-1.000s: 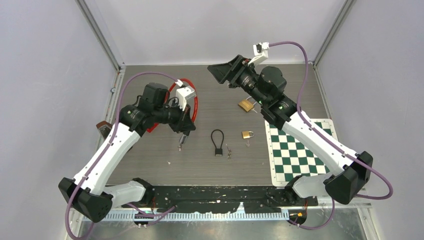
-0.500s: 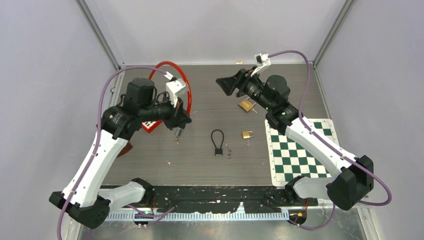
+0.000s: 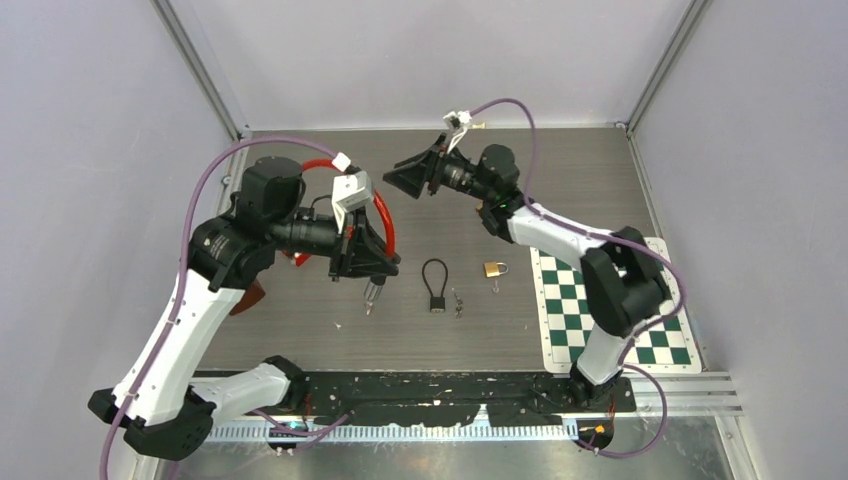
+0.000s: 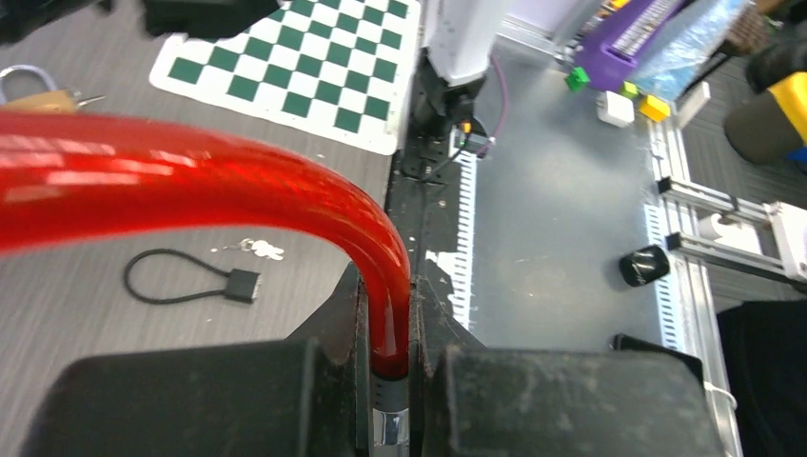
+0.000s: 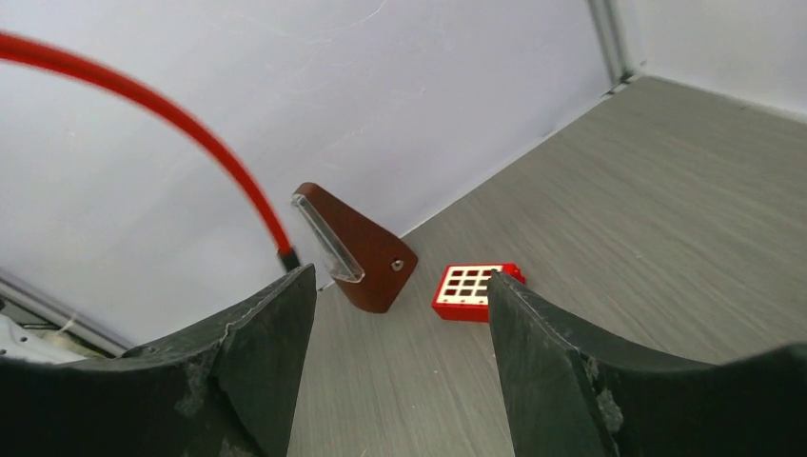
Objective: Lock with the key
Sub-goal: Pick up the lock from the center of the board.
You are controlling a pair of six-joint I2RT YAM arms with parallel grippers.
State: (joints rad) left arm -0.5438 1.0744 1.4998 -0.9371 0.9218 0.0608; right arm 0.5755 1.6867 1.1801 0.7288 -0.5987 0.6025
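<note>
Seen from above, the keys (image 3: 458, 302) lie in a small bunch at lower centre of the grey table (image 3: 300, 340), untouched and just right of one black cable lock (image 3: 435, 285). One brass padlock (image 3: 494, 269) sits right of them with a single key (image 3: 494, 288) just below it. A green-and-white chessboard mat (image 3: 610, 310) covers the right edge.

Left of centre, the left gripper (image 3: 370, 272) is clamped tight on the red cable lock (image 3: 386, 215), raised off the table with its metal end hanging down. The loop arcs back over the arm.

Three locks show from above: red, black and brass.

The left wrist view alone shows the grip itself. The left gripper (image 4: 388, 286) pinches the red cable lock (image 4: 238, 181) just above its silver ferrule. Past it are the black cable lock (image 4: 190, 283), the keys (image 4: 259, 249), the chessboard mat (image 4: 305, 67) and the brass padlock (image 4: 38, 90) at upper left.

Farthest back, the right gripper (image 3: 398, 180) hangs above the table with jaws spread wide and nothing in them.

Only the right wrist view shows what lies by the far wall. Beyond the right gripper (image 5: 400, 286) are one red block (image 5: 476, 290) with a grid of white squares and one brown wedge (image 5: 366, 262) bearing a clear plate. A strand of the red cable lock (image 5: 190, 124) crosses the upper left. Any lettering is too small to read.
</note>
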